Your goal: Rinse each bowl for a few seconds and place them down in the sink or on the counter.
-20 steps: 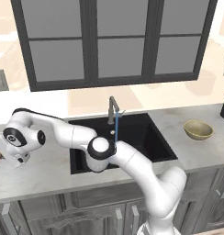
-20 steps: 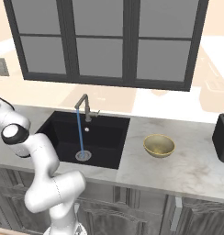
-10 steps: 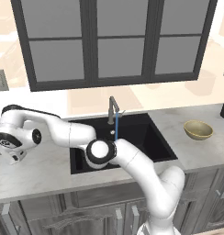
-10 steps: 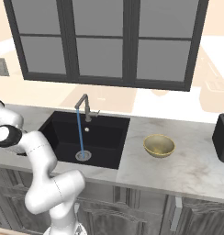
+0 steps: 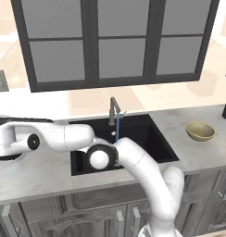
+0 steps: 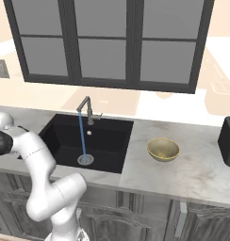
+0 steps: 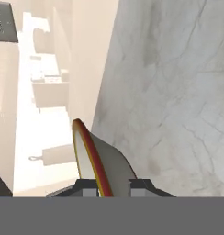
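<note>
The shallow bowl with the tan-orange rim stands on edge in the hand view, its thin rim running up between the two dark tips of the end effector, which is pinched on that rim. The bowl's pale underside faces the marbled desk, which spreads across the right of that view; whether the bowl touches the stone cannot be told.

Taking the sink as the landmark: in the left base view the white arm reaches from its elbow in front of the sink out to the left, well away from the basin, over the desk at the picture's left edge. The end effector itself cannot be made out there.

The sink is a matte black rectangular basin set into the desk. At its back edge stands the grey faucet, and a thin blue stream of water falls from its spout onto the round silver drain in the basin floor.

The second bowl, deeper and olive-yellow, sits upright on the desk to the right of the sink, apart from its edge. Farther right of the sink, at the picture's border, stands a dark boxy object that is cut off. Behind the sink rises a dark-framed window with grey panes, and below the desk run grey cabinets.
</note>
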You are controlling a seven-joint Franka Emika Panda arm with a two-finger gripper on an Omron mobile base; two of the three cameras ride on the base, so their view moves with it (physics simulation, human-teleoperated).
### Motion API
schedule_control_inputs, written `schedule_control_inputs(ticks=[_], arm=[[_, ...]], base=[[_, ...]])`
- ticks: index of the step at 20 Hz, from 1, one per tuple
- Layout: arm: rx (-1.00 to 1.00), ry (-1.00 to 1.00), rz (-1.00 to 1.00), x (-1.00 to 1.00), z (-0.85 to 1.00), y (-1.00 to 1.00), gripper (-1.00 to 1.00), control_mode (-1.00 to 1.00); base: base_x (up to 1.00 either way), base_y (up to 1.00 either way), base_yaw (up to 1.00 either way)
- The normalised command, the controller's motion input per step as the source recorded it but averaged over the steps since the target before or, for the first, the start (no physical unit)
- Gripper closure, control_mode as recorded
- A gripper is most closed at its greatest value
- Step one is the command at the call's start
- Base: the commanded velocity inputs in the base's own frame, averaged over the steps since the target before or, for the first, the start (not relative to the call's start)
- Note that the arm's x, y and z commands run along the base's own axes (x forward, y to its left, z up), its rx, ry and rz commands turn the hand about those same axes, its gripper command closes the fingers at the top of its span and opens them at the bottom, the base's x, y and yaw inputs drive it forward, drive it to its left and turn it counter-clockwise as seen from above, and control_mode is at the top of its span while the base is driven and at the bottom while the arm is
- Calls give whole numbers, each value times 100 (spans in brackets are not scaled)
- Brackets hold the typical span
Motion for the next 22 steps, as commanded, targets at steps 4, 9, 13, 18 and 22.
schedule_control_inputs(ticks=[4,9,13,18,22], arm=[[-1,1,-39,-5,35,-6,100,-100],[1,4,-37,-3,47,-16,100,-100],[8,7,-34,-13,60,-31,100,-100],[15,11,-35,-18,49,-24,100,-100],[20,13,-35,-19,47,-19,100,-100]], base=[[0,0,0],[0,0,0],[0,0,0],[0,0,0],[0,0,0]])
